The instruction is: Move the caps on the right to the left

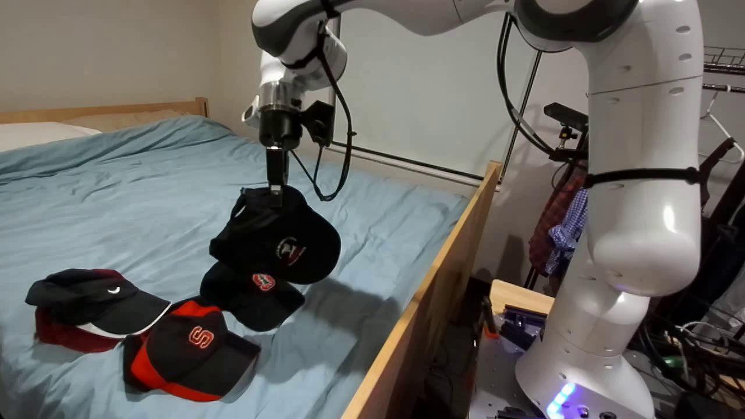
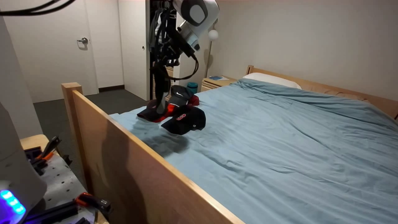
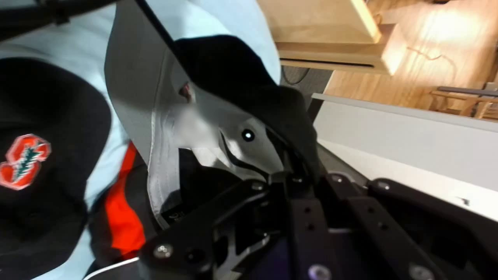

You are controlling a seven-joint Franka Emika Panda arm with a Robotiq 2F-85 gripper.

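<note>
Fingers (image 1: 276, 195) pinched tight on round-emblem black cap (image 1: 265, 235), aloft over blue bedding (image 1: 134, 215)

That black cap (image 1: 273, 230) is grey inside, its emblem (image 1: 290, 251) white and red; the other black cap (image 1: 247, 299) wears a red badge (image 3: 25, 163) with green and white; 1 black-and-red cap (image 1: 186, 361) carries a red S. The sheet (image 1: 145, 215) is dusty blue, the hanging cloth (image 1: 568, 226) blue-and-white checked.

Black cap (image 1: 270, 238) in gripper (image 1: 276, 199)
</note>
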